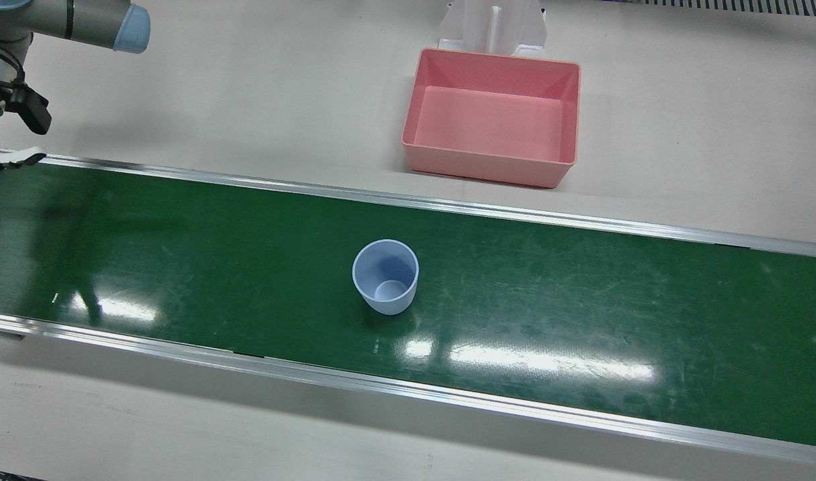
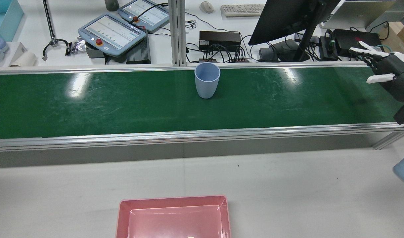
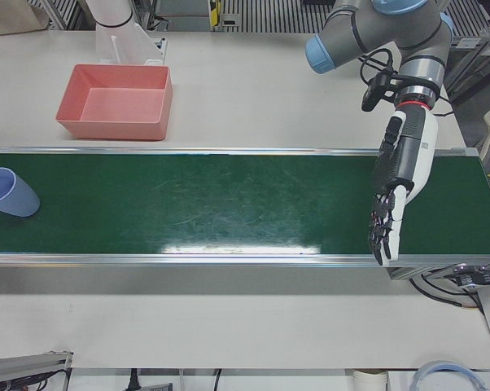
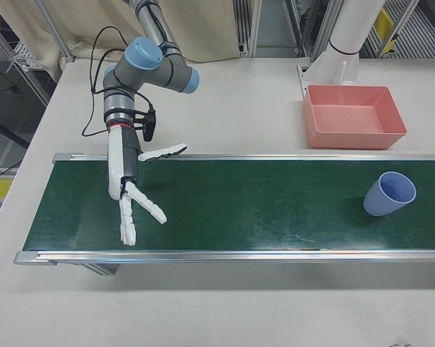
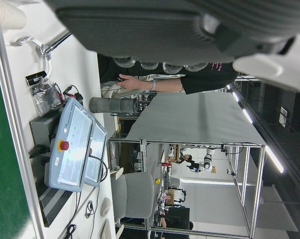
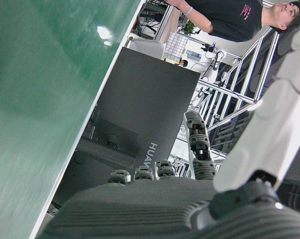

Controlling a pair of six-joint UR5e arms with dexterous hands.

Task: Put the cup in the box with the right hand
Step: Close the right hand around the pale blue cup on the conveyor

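A light blue cup (image 1: 385, 276) stands upright and alone on the green conveyor belt (image 1: 581, 287); it also shows in the rear view as the cup (image 2: 207, 80). The empty pink box (image 1: 488, 167) sits on the white table beside the belt, box (image 4: 355, 139) near a white pedestal. My right hand (image 4: 125, 181) hangs open over the belt's far end, fingers spread, well away from the cup (image 4: 389, 194). My left hand (image 3: 400, 183) hangs open over the opposite end of the belt, far from the cup (image 3: 9, 192). Neither hand holds anything.
Aluminium rails (image 1: 448, 207) edge the belt on both sides. Beyond the belt in the rear view are teach pendants (image 2: 112, 31), a monitor (image 2: 288, 16), cables and a keyboard (image 2: 243, 10). A white pedestal (image 1: 494, 27) stands behind the box. A person's arm (image 5: 150, 84) shows in the background.
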